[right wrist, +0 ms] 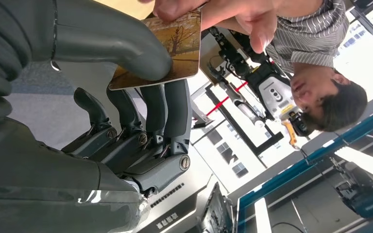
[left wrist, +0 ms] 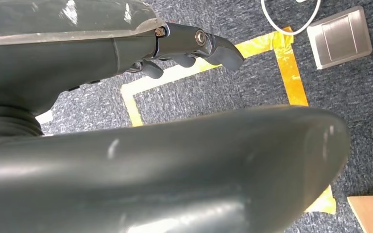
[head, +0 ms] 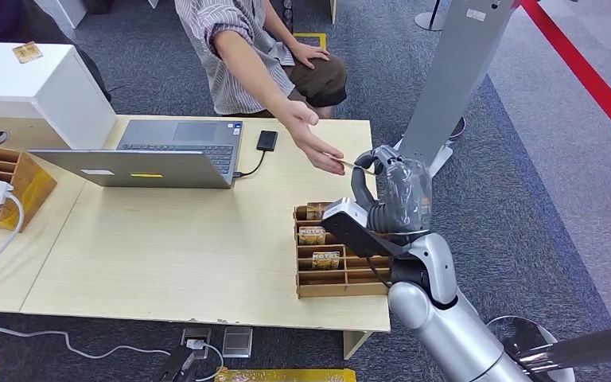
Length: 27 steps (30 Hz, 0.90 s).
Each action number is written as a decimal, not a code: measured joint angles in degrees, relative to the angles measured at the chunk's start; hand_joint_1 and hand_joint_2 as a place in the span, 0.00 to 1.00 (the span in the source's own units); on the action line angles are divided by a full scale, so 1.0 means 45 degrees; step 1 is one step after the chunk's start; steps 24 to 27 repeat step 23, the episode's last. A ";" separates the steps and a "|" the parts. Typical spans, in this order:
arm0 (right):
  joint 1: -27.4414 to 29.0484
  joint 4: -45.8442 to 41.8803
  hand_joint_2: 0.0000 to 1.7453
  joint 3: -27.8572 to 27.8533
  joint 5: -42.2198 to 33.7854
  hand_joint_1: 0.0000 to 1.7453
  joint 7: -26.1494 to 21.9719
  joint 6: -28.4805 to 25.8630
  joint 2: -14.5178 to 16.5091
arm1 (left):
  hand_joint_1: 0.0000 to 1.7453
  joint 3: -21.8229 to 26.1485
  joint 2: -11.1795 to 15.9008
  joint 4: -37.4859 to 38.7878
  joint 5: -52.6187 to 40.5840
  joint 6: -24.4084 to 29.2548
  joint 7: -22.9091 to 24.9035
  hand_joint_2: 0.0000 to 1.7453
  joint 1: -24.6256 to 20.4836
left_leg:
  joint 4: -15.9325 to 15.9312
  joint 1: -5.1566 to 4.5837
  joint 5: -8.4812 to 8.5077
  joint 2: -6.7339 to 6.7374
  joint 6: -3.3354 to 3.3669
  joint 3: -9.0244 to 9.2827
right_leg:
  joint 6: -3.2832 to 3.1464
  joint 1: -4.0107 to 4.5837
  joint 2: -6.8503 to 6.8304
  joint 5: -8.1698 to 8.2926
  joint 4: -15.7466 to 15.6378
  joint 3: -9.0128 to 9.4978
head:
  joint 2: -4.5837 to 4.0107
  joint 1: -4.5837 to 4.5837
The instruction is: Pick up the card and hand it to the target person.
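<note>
So the right hand (head: 382, 179) is up off the table, out past the far right corner, with the card (right wrist: 162, 48) clamped between its thick thumb and the darker fingers below it, and the person in the striped shirt (head: 235, 56) is leaning in from the far side with an arm stretched across. From the wrist camera you can see the person's hand (right wrist: 209, 12) already on the card's far edge, so right now both of them have hold of it (classic awkward handover moment). The card is held out flat with most of its face sticking clear of the robot's fingers, which I'd guess is the whole point: it leaves the person a free edge to pinch. In the head view the card is just a thin sliver between the two hands, hard to make out, so I'm going off the wrist view for the grip. The wooden card box (head: 338, 280) sits right under the arm at the near right of the table (head: 167, 247), with more cards lying in its slots, so it's a short lift from there to where the person can reach. A laptop (head: 159, 155) sits open to the left, well out of the way. The left hand (left wrist: 184, 48) hangs down over the carpet, fingers only slightly bent, holding nothing. I'd say all that's left is for the robot to let go.
</note>
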 joint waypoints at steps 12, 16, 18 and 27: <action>-0.0099 0.0607 1.00 0.0204 -0.0519 0.00 -0.0175 -0.0574 0.0221 | 0.00 -0.0106 0.0002 0.0000 0.0143 0.0032 -0.0104 0.00 0.0049 | 0.0000 0.0000 0.0000 0.0000 0.0000 0.0001 | 0.0000 0.0000 0.0000 0.0000 0.0000 -0.0001 | 0.0001 -0.0002; -0.0017 0.0563 1.00 0.0202 -0.2741 0.00 -0.1002 -0.0913 0.0215 | 0.00 -0.0106 0.0012 0.0000 0.0451 0.0057 -0.0031 0.00 0.0151 | 0.0000 0.0000 0.0000 0.0001 0.0000 0.0002 | 0.0000 -0.0001 0.0000 0.0000 -0.0001 -0.0006 | 0.0000 0.0001; 0.0157 0.0419 1.00 0.0171 -0.4589 0.00 -0.1734 -0.0845 0.0199 | 0.00 -0.0106 0.0022 0.0001 0.0546 0.0125 -0.0031 0.00 0.0212 | 0.0000 0.0000 0.0000 0.0002 0.0000 0.0002 | 0.0000 -0.0001 0.0001 0.0000 -0.0002 -0.0010 | 0.0000 0.0002; 0.0917 -0.0295 1.00 -0.0020 -0.8916 0.00 -0.3271 0.0173 -0.0025 | 0.00 -0.0106 0.0034 0.0000 0.0924 0.0187 -0.0031 0.00 0.0286 | 0.0001 0.0000 -0.0001 0.0001 0.0000 0.0002 | 0.0000 -0.0001 0.0001 0.0000 -0.0006 -0.0016 | 0.0000 0.0002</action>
